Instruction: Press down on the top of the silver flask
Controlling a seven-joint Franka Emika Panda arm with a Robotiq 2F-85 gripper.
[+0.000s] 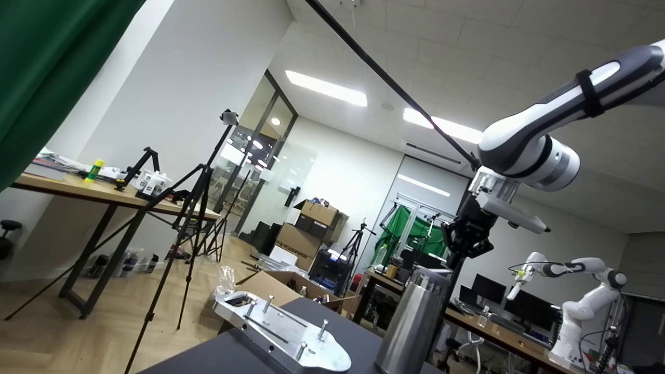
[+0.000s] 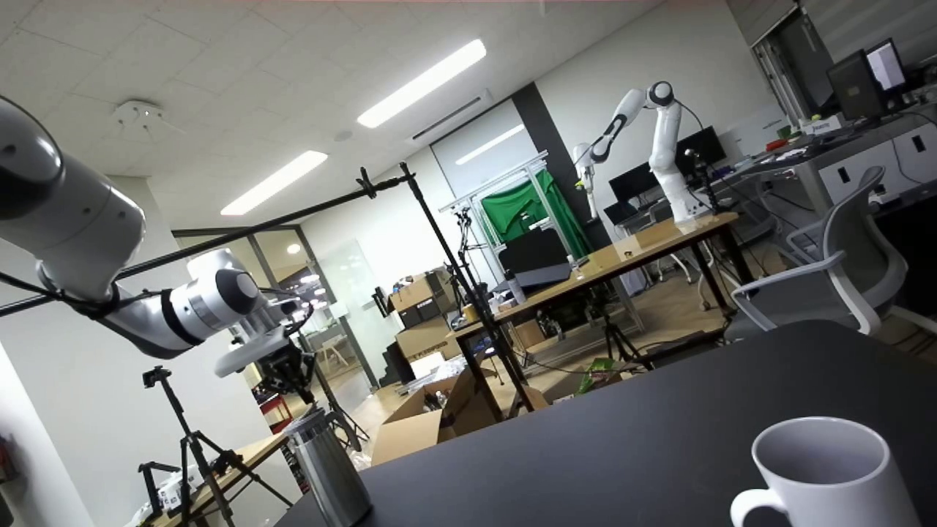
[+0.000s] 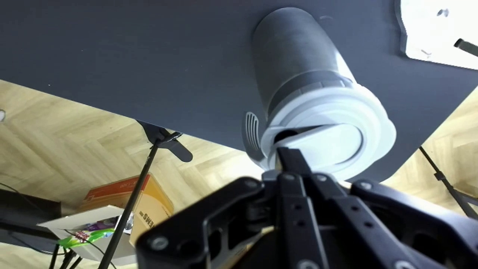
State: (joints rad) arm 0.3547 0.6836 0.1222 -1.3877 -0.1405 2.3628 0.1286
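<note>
Both low, tilted exterior views share the flask [image 1: 414, 323].

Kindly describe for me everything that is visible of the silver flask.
The silver flask is a tall, slightly tapering cylinder that looks like brushed metal. Its pale grey lid has a tongue-shaped flap with a dark gap beside it, and a slotted grey handle juts from one side. It stands upright on the dark table. The closed gripper is close above the lid; whether they touch is unclear.

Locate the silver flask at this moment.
In an exterior view, the silver flask stands at lower left on the dark tabletop, just below the gripper; the white mug is far right.
</note>
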